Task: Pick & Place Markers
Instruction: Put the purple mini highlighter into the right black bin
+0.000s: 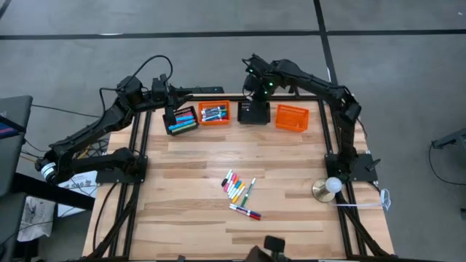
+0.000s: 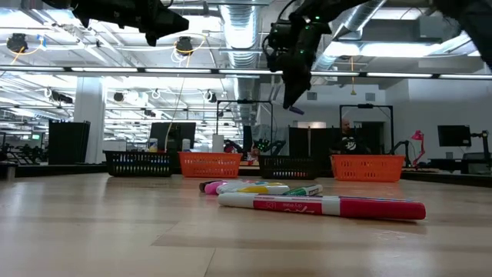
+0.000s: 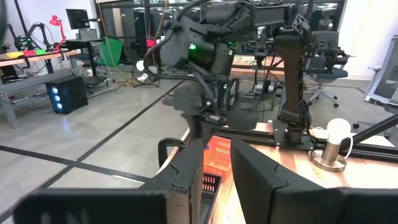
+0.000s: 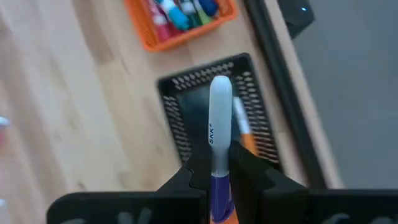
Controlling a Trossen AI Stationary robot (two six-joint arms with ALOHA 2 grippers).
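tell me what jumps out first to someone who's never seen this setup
The right gripper, hanging above the black basket at the table's far edge, is shut on a white marker with a purple cap. Next comes the bright cluster of loose markers lying mid-table, and the row of four baskets, two black and two orange, along the far edge.

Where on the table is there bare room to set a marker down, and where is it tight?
Bare wood lies left of the loose markers, and between them and the baskets along the far edge. The near right corner is tight, by the lamp.
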